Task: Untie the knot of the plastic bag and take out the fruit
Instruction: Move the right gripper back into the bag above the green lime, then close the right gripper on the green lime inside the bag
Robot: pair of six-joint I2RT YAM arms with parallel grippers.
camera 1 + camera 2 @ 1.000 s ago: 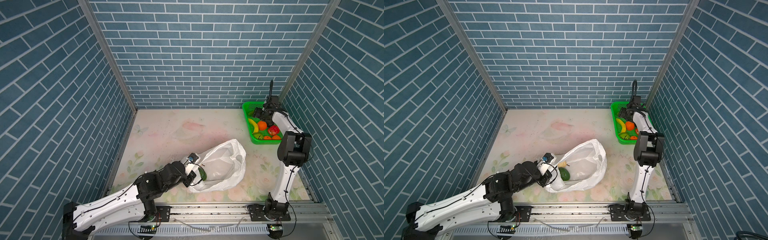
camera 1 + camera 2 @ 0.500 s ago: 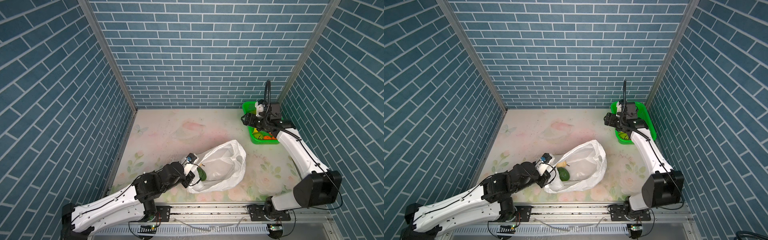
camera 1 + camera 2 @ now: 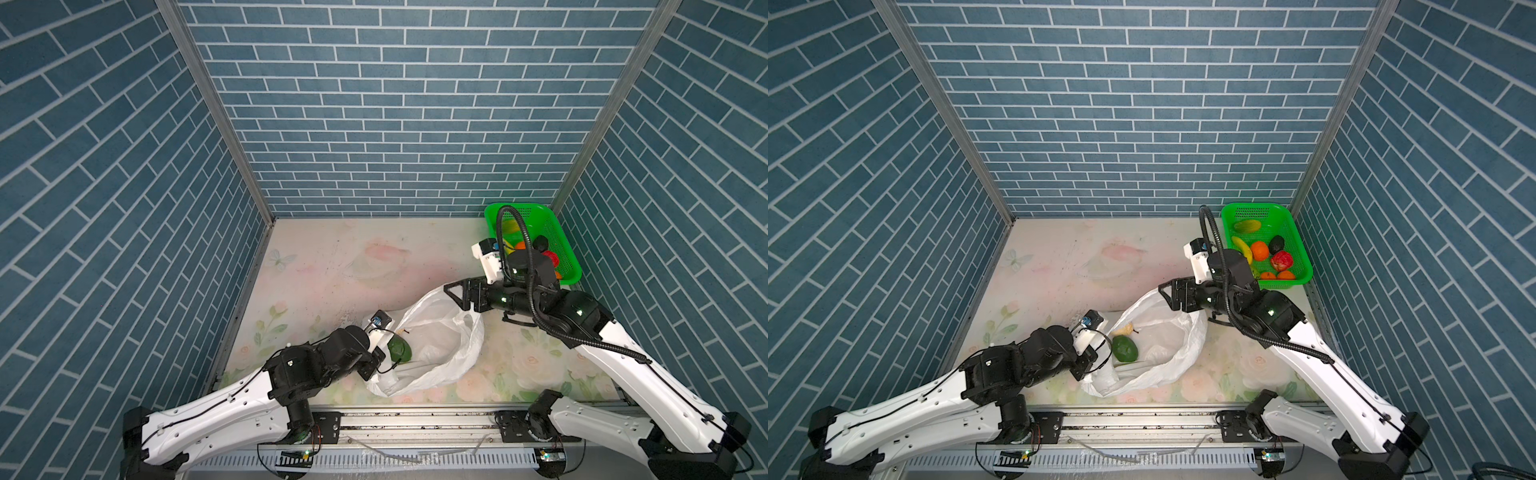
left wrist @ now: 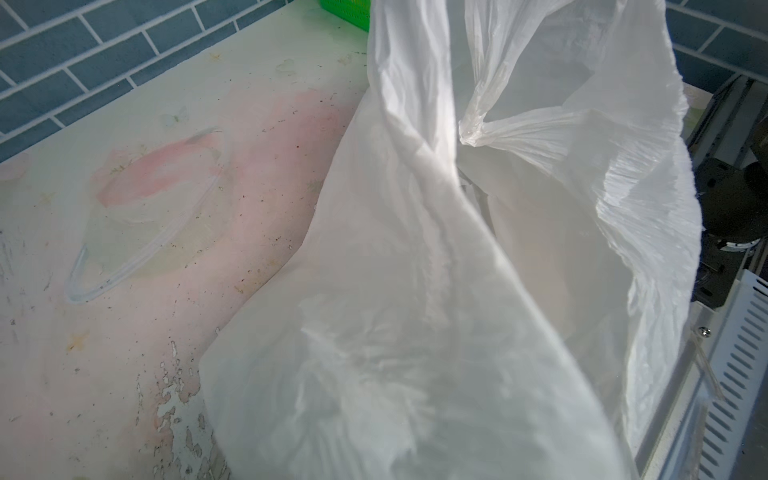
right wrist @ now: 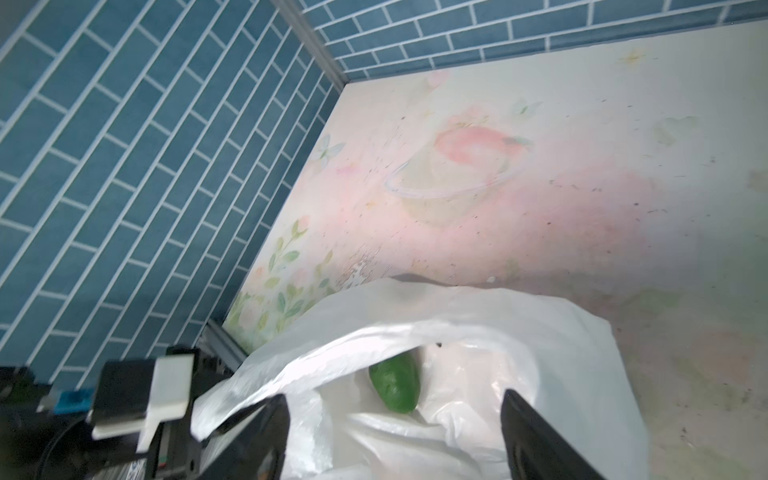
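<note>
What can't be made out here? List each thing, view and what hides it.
- In a top view the right arm covers most fruit in the basket.
- In both top views the rim of the bag hides part of the pale fruit.
- In the left wrist view the left gripper is out of frame; the bag fills much of the view.

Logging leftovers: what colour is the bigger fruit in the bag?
Green fruit; best in the right wrist view.

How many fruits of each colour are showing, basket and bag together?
Orange fruits: 3
Red fruit: 1
Yellow banana: 1
Yellow-green mango: 1
Dark avocado: 1
Green avocado: 1
Cream fruit: 1
Total: 9; the arm may hide more.
</note>
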